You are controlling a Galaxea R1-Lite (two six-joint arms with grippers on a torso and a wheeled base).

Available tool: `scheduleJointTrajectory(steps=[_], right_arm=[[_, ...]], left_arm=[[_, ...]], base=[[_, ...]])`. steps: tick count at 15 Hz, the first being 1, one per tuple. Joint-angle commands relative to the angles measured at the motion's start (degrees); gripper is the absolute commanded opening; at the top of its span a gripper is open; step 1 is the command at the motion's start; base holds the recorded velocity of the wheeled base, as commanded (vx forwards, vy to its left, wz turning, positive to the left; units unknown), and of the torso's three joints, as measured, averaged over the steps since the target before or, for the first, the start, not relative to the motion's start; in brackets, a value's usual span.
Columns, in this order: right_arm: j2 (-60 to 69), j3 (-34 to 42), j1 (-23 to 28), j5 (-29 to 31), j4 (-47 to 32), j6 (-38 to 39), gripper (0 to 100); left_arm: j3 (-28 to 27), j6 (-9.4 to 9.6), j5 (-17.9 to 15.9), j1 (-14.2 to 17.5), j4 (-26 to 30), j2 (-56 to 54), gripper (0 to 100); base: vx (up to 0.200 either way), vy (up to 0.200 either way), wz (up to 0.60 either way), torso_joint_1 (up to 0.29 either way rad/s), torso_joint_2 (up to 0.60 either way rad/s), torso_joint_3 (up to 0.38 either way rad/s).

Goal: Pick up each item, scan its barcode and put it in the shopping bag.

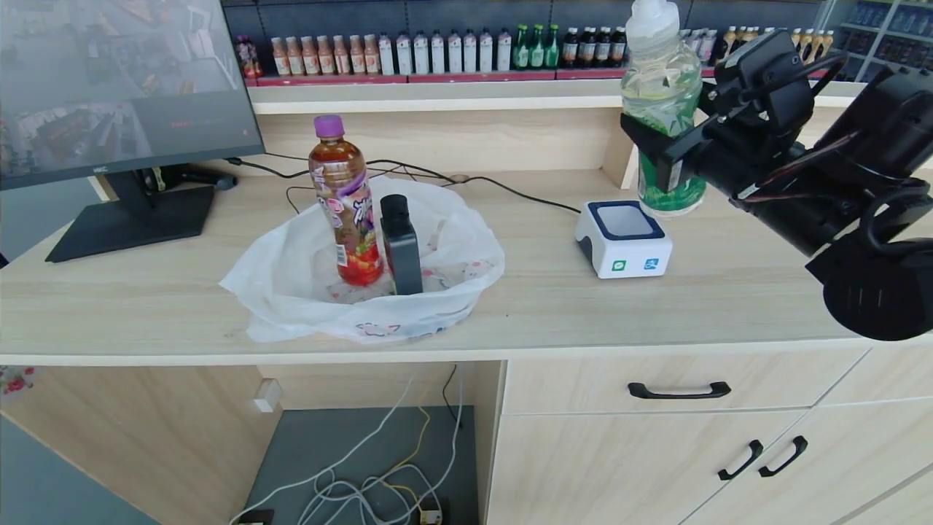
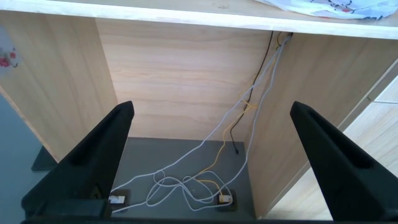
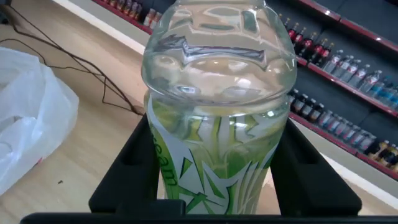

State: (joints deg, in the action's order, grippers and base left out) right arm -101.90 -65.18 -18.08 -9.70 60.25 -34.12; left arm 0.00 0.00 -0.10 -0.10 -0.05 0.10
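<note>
- Our right end effector point(image 1: 658, 149) is clamped around the green-labelled bottle point(image 1: 662, 80), holding it upright high above the desk.
- Our left end effector point(image 2: 211, 118) hangs in front of the desk point(image 1: 146, 306), spread wide and gripping nothing.
- The shopping bag point(image 1: 291, 273) lies open on the desk, with a tea bottle point(image 1: 346, 204) and a black container point(image 1: 401, 244) standing inside.
- The scanner sits between the bag and the held bottle.
- Cables point(image 1: 437, 177) trail behind the bag, and a monitor point(image 1: 109, 80) stands at the far left.

Bottle point(image 1: 662, 87), cap seemingly past head view's edge
</note>
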Motion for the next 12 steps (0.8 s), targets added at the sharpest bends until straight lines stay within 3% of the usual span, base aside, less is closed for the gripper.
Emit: scheduleJointTrajectory(steps=[1,6,12], right_arm=[[-1.0,0.0,-0.1,-1.3,0.0,-2.6,0],[-3.6,-0.1,0.1,-5.0,0.1,-10.0,0],[-5.1,-0.5,1.3,-13.6,0.1,-18.7,0]], left_arm=[[0.0,0.0,0.0,0.0,0.0,0.0,100],[0.0,0.0,0.1,0.0,0.0,0.0,100],[0.0,0.0,0.0,0.0,0.0,0.0,100]], base=[[0.0,0.0,0.0,0.0,0.0,0.0],[0.0,0.0,0.0,0.0,0.0,0.0],[0.0,0.0,0.0,0.0,0.0,0.0]])
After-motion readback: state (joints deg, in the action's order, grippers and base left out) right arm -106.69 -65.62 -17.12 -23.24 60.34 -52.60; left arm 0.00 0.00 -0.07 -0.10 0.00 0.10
